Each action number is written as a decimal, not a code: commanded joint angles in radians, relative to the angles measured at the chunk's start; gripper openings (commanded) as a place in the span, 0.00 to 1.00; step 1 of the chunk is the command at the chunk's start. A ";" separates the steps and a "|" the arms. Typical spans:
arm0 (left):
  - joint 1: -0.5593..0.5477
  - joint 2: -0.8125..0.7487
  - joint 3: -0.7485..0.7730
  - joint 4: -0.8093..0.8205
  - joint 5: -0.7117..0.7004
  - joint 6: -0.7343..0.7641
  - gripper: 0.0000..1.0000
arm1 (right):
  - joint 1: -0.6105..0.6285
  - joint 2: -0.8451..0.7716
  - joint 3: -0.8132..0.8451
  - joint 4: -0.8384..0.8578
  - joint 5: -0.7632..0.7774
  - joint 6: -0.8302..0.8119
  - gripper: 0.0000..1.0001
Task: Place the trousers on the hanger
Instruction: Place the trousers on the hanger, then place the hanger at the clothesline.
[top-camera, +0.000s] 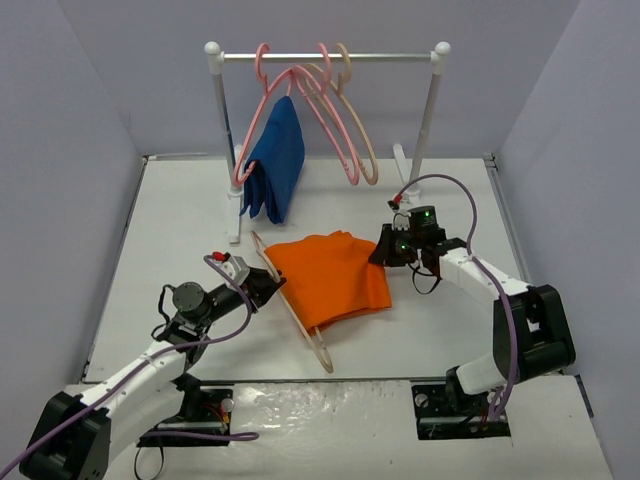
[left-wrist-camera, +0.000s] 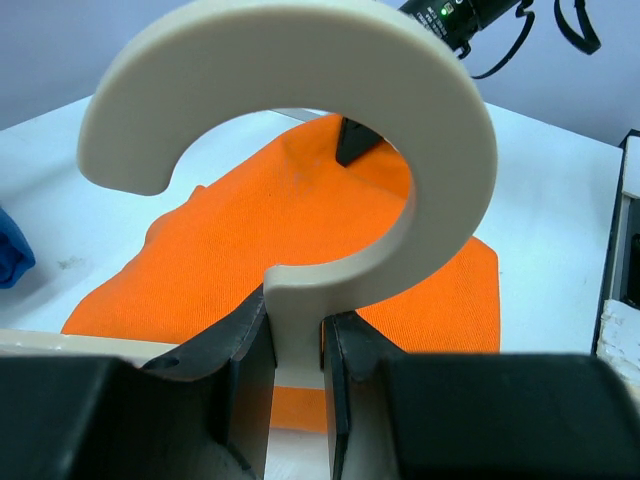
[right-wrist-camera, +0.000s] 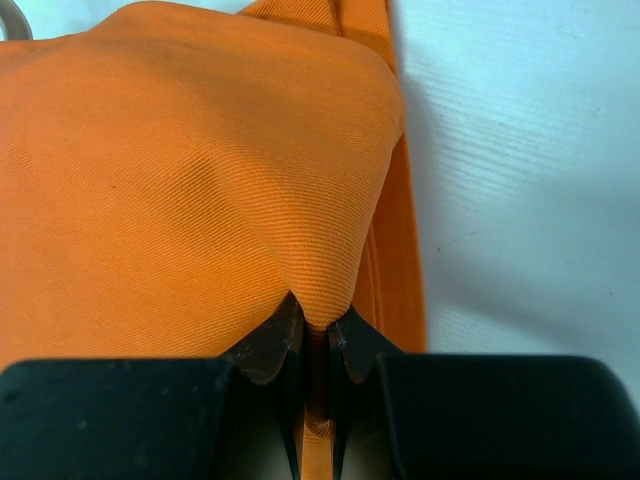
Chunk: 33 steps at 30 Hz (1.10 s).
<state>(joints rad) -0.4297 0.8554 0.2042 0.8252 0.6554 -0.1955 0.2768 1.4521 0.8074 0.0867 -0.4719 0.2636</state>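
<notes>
Orange cloth dead centre: the trousers (top-camera: 335, 280) lie folded on the desk (top-camera: 450, 200), their left edge crossing the cream hanger (top-camera: 322, 352). The hanger slants from the far left to the near right. Whether the cloth runs through its opening or only lies over it, the overhead view does not settle.

Both arms are on the job. The left end effector (left-wrist-camera: 297, 340) has its jaws narrowed hard on the hanger's neck, just under the big curved hook. The right end effector (right-wrist-camera: 315, 335) is squeezed almost closed on a pinch of the trousers at their far right corner. The fabric rises to a small peak between its fingers while the rest fans out smooth.

My read: this is the feeding step, with 1 arm steadying the hanger and the other set to let go of the trousers. They look part-way on at best, since most of the cloth sits to the right of the hanger.

The next move calls for the right arm to open and release its pinch. The left arm needs to hold the neck firm and level. Even lengths on both sides of the bar look like the target, otherwise the trousers could slide off once lifted. The rail (top-camera: 330, 57) at the back, with its pink hangers (top-camera: 330, 120), waits well apart.
</notes>
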 joint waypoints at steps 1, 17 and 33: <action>0.004 -0.068 0.006 0.081 -0.050 -0.007 0.00 | -0.007 -0.004 0.059 0.130 0.049 -0.068 0.00; -0.015 -0.036 0.018 0.049 -0.040 0.033 0.00 | 0.048 -0.038 0.153 0.033 0.163 -0.054 0.60; -0.023 -0.092 0.016 -0.012 -0.078 0.034 0.00 | 0.208 -0.011 -0.060 0.540 0.122 0.179 0.23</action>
<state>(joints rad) -0.4464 0.8185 0.1692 0.7819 0.5990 -0.1638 0.4908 1.3440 0.8298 0.3643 -0.3646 0.3775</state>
